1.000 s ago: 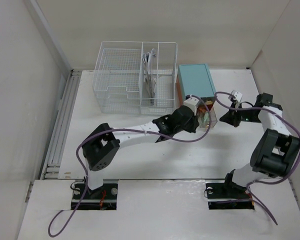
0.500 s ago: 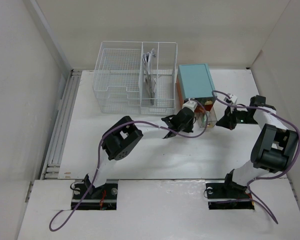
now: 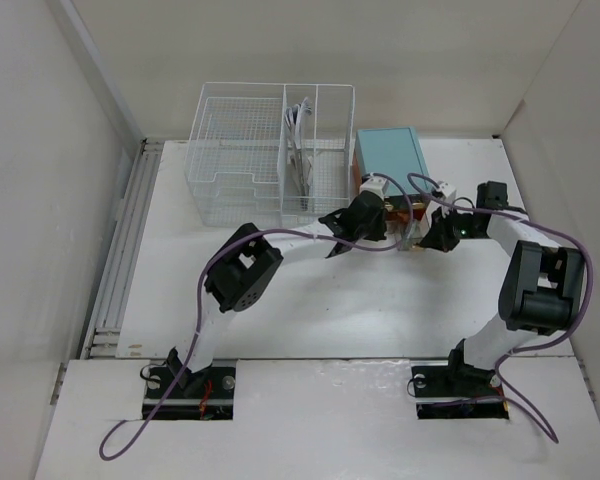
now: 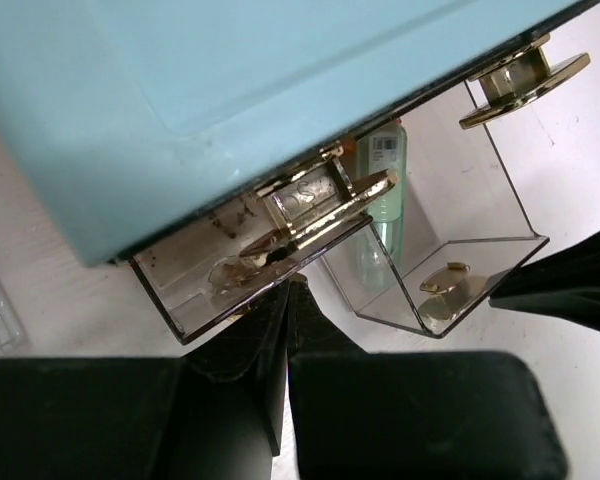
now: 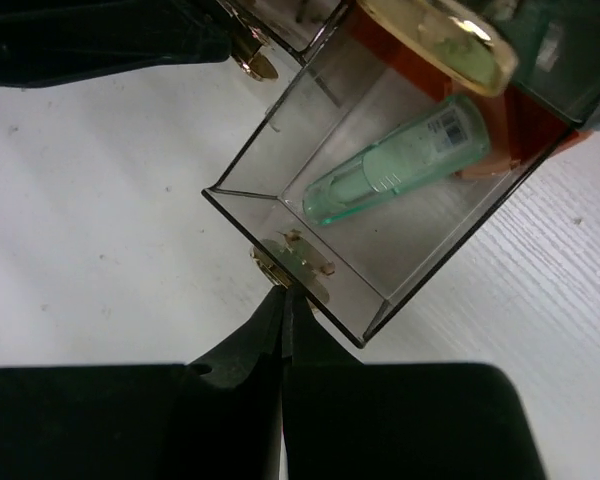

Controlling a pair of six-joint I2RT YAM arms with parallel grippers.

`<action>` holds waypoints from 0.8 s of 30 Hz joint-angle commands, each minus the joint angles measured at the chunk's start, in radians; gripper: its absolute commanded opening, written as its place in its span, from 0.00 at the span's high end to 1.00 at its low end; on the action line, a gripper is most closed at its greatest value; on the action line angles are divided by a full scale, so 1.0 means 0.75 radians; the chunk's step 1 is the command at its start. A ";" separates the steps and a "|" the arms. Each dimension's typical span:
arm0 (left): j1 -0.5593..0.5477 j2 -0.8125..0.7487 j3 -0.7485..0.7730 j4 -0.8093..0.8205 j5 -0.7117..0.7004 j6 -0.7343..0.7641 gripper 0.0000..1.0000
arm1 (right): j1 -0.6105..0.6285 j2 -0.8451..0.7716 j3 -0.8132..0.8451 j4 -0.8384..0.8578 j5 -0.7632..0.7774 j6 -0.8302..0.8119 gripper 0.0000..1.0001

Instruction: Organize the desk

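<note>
On the white desk (image 3: 280,290) a teal box (image 3: 390,160) has clear drawers with gold knobs standing partly out of its front. My left gripper (image 3: 383,215) is shut, its tips (image 4: 286,292) pressed against the front of the left clear drawer (image 4: 230,270). My right gripper (image 3: 427,236) is shut, its tips (image 5: 286,296) touching the gold knob (image 5: 288,265) of the right clear drawer (image 5: 380,200). That drawer holds a green tube (image 5: 400,160), which also shows in the left wrist view (image 4: 385,190).
A white wire-mesh basket organizer (image 3: 270,150) stands left of the teal box at the back. A higher drawer's gold knob (image 4: 525,80) juts out above the right drawer. The two grippers are close together at the box front.
Both grippers have moved toward the teal box, and the clear drawers have slid further into it. Both stayed shut.
</note>
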 commanded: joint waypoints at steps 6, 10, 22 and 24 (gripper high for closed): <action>0.049 0.039 0.112 -0.051 -0.003 0.021 1.00 | 0.027 0.027 0.049 0.228 0.128 0.196 1.00; 0.049 0.065 0.145 -0.065 -0.018 0.021 1.00 | 0.095 0.039 0.035 0.335 0.202 0.304 1.00; 0.061 0.061 0.129 -0.037 -0.018 0.009 1.00 | 0.166 0.152 0.049 0.623 0.147 0.607 1.00; 0.061 0.045 0.092 -0.010 -0.018 -0.003 1.00 | 0.179 0.164 0.037 0.666 0.151 0.646 1.00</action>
